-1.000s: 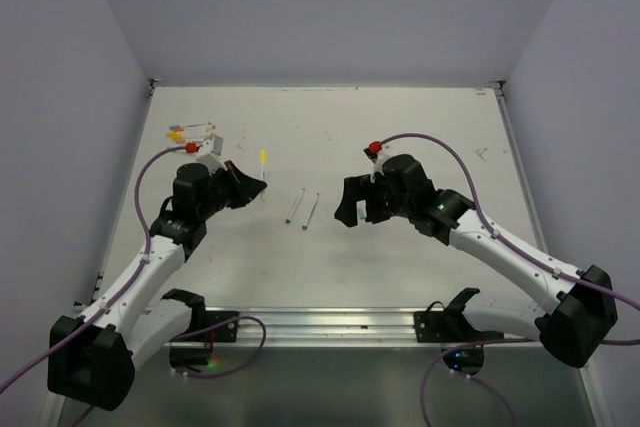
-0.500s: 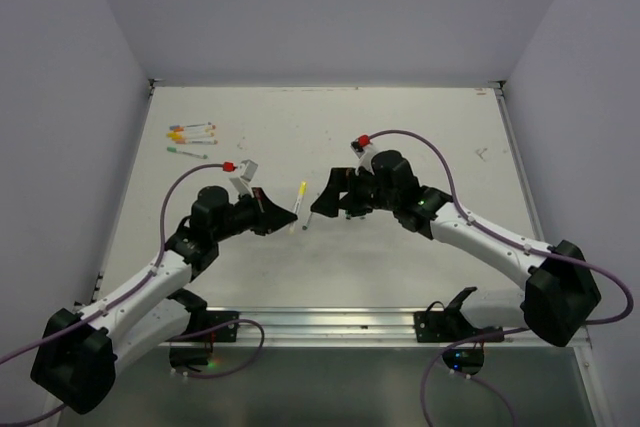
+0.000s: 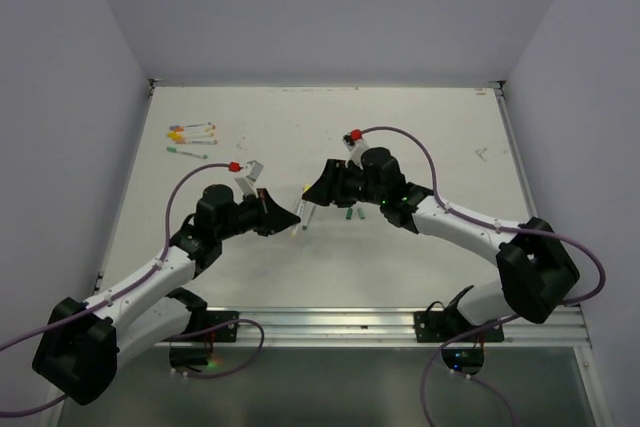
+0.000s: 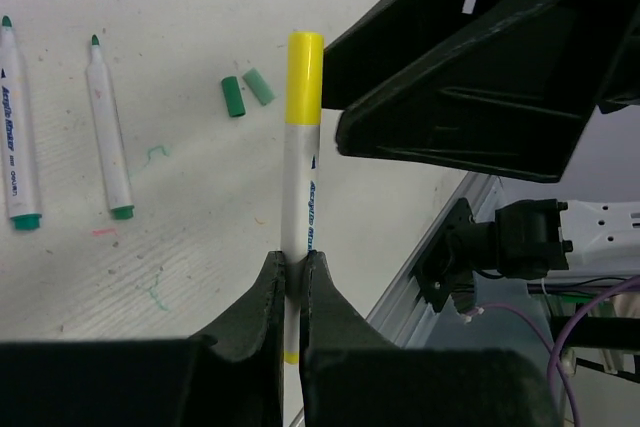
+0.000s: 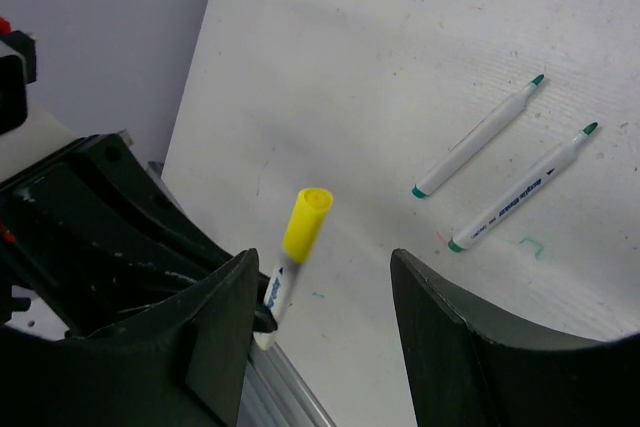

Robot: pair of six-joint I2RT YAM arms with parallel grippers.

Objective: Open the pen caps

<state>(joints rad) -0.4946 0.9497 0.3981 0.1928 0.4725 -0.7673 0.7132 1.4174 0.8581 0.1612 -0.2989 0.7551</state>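
My left gripper [image 4: 290, 269] is shut on the white body of a pen [image 4: 300, 187] with a yellow cap [image 4: 305, 67] on its far end, and holds it above the table. In the top view the left gripper [image 3: 288, 217] meets my right gripper [image 3: 314, 193] at mid-table. My right gripper [image 5: 322, 262] is open. The yellow cap [image 5: 306, 224] stands between its fingers, close to the left finger [image 5: 225, 317] and apart from the right one. Two uncapped green-tipped pens [image 4: 108, 127] [image 5: 478, 137] lie on the table. Two loose green caps [image 4: 232, 97] [image 3: 350, 214] lie beside them.
Several capped pens [image 3: 190, 132] lie in a group at the back left of the white table [image 3: 420, 137], with one green pen [image 3: 186, 151] just in front. The metal rail [image 3: 330, 322] runs along the near edge.
My left gripper has carried the yellow-capped pen from the back left to mid-table. My right gripper has moved left to meet it, and its open fingers now flank the cap.
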